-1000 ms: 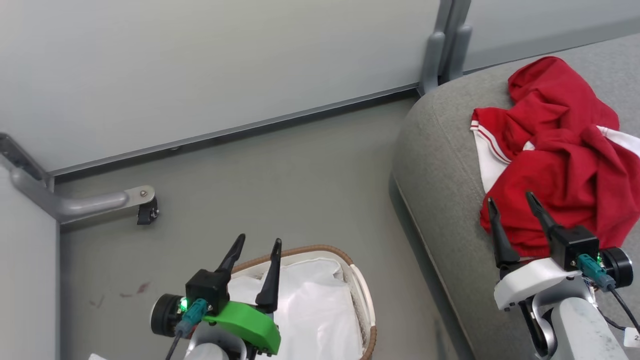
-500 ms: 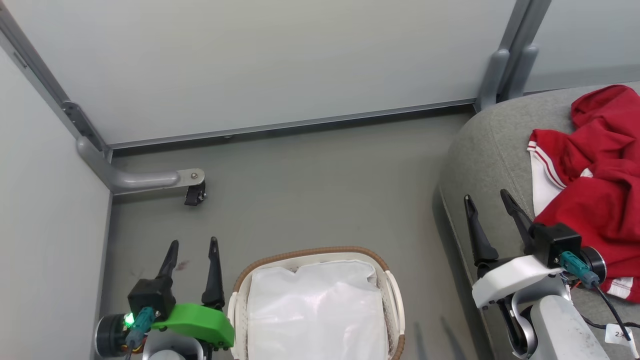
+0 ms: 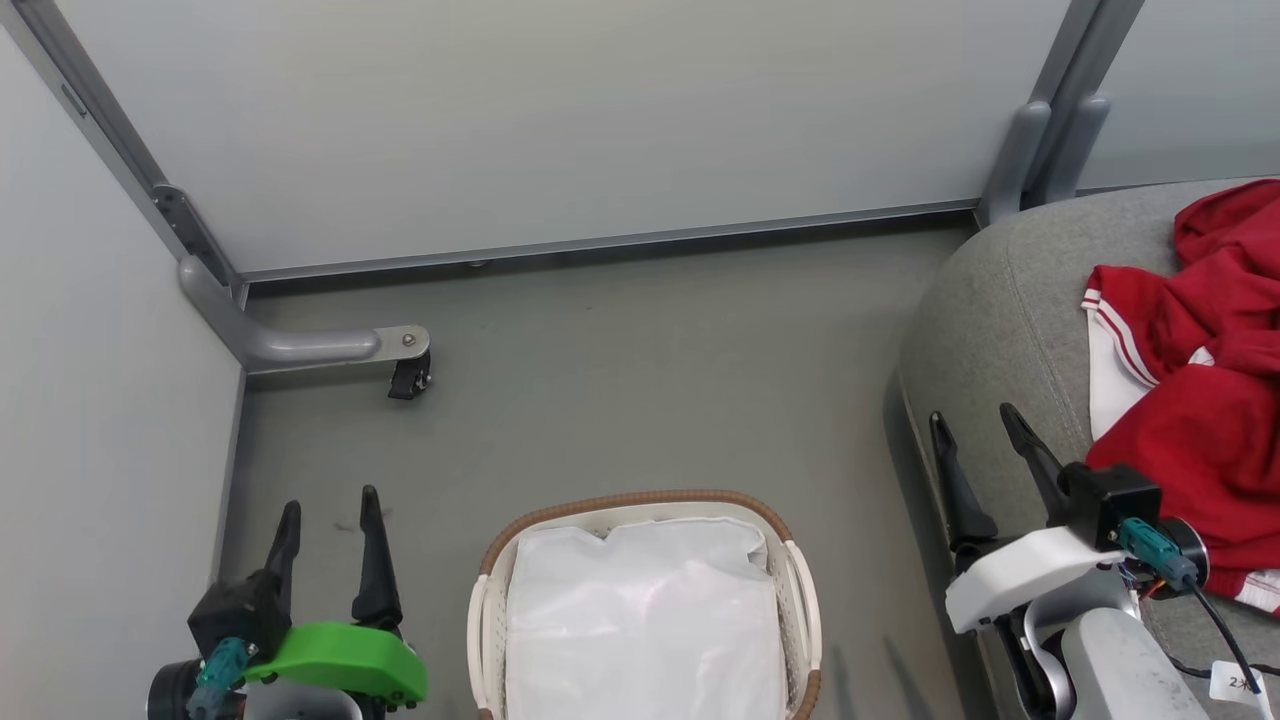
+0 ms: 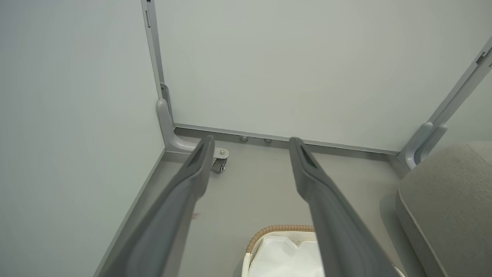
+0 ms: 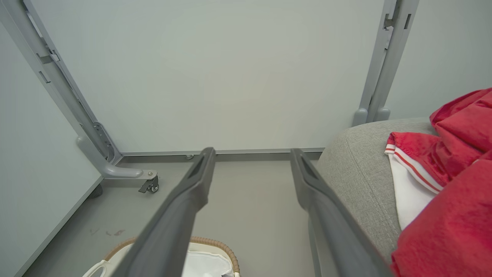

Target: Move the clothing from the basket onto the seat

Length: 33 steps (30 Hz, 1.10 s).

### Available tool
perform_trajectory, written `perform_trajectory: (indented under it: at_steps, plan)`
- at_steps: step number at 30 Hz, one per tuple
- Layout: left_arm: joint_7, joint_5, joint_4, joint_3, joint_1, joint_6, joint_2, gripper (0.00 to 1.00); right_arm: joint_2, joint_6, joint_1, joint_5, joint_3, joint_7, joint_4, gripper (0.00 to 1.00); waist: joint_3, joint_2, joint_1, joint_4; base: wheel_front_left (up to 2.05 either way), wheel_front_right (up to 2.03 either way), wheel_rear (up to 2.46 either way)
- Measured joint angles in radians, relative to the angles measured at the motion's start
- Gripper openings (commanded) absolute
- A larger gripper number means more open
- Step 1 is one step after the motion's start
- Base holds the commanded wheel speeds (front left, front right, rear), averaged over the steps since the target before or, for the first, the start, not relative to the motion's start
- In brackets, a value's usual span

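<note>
The left gripper [image 3: 330, 498], on a green housing, hangs low on the robot's left with its two dark fingers spread apart and nothing between them. It is above the grey floor [image 3: 620, 400], just left of the basket [image 3: 640, 497] and apart from it. In the left wrist view the gap between the fingers frames bare floor and the foot of the wall panel [image 3: 560, 120], with the basket's brown woven rim at the bottom edge.

The right gripper [image 3: 970, 412], on a white housing, also has its fingers spread and empty. They stand over the near edge of the seat [image 3: 1000, 300], just left of a crumpled red garment [image 3: 1200, 430]. Whether the gripper's black block touches the cloth cannot be told.

The basket stands on the floor between the two grippers, and its inside shows the white lining [image 3: 640, 620]. The red garment, with a white panel and red-striped trim, lies on the grey woven seat at the right. The seat's rounded corner sits close to a grey upright post [image 3: 1040, 150]. At the far left corner, a curved metal foot with a small black caster [image 3: 408, 378] rests on the floor, well apart from the basket.
</note>
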Motion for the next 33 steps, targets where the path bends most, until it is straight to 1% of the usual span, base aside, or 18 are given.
perform_trajectory:
  at_steps: [1,2,7,21,33]
  plan:
    - [0.0,-0.006,0.001,0.002,0.001,-0.006,0.0,1.0,0.0,0.0,0.0,0.0,-0.002,0.0,0.001,1.0,0.0,0.0,0.0,0.0,0.0,0.0,0.0]
    - [0.0,-0.008,0.008,0.003,0.003,-0.006,0.0,0.0,0.001,0.0,0.002,-0.001,-0.004,0.0,0.005,0.0,0.001,0.0,0.0,0.0,0.0,0.0,0.0]
    - [0.01,-0.025,0.045,0.004,0.012,-0.007,-0.004,0.0,0.009,0.0,0.028,0.015,-0.004,0.011,0.042,0.0,0.0,0.0,0.0,0.0,0.0,0.0,0.0]
    - [0.077,-0.263,0.026,0.036,0.012,-0.021,-0.004,0.0,0.009,0.0,0.033,0.277,-0.029,0.077,0.017,0.0,-0.008,0.0,0.0,-0.003,0.0,0.0,0.0]
    - [0.124,-0.435,0.006,0.06,0.01,-0.035,-0.004,0.0,0.008,0.0,0.045,0.469,-0.048,0.125,-0.004,0.0,-0.015,0.0,0.0,-0.005,0.0,0.0,0.0]
